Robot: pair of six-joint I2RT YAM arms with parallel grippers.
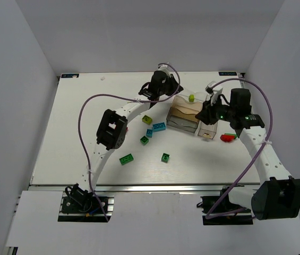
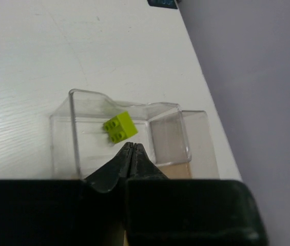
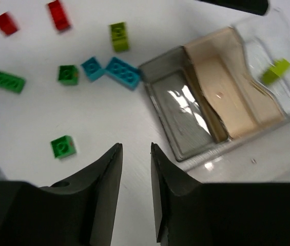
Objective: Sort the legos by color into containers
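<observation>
Left claw (image 2: pixel 133 146) clenched shut, holding nothing, hovering over clear container (image 2: pixel 73 134) | lime brick (image 2: pixel 120 126) lying inside it | right claw (image 3: pixel 136 148) hanging released, empty, above desk (image 3: pixel 111 119) | other legos (image 3: pixel 122 72) lying scattered beside containers (image 3: pixel 228 88)

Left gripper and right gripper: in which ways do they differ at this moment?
The left gripper is shut, with no gap showing; the right gripper is open, with a plain gap. The left gripper points at the clear box holding a lime brick; the right gripper points at bare table beside the grey-tinted box. Both hold nothing.
</observation>
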